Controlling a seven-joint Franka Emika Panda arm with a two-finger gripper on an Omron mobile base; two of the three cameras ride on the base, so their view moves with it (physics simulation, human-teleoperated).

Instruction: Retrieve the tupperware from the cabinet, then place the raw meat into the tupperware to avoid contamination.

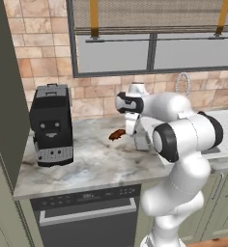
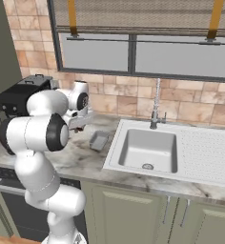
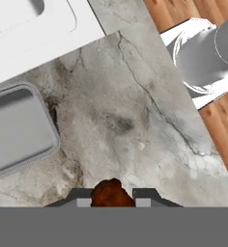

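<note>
The raw meat [image 3: 112, 193], a small reddish-brown lump, sits between my gripper's [image 3: 113, 200] two dark fingertips, and the gripper is shut on it. From the left base view the meat [image 1: 117, 135] hangs low over the marble counter under my gripper [image 1: 125, 133], just left of the tupperware [image 1: 142, 141]. The tupperware [image 2: 99, 140] is a pale grey low-walled box standing on the counter beside the sink; in the hand view the tupperware [image 3: 19, 130] lies to the left with nothing in it. The cabinet's [image 1: 2, 96] tall sage-green side rises at the far left.
A big black coffee machine [image 1: 50, 124] stands on the counter's left end. The white sink [image 2: 148, 150] with its tap [image 2: 156, 107] lies to the right. A dark dishwasher front [image 1: 87, 217] is under the counter, whose front edge [image 1: 87, 185] is close to my base.
</note>
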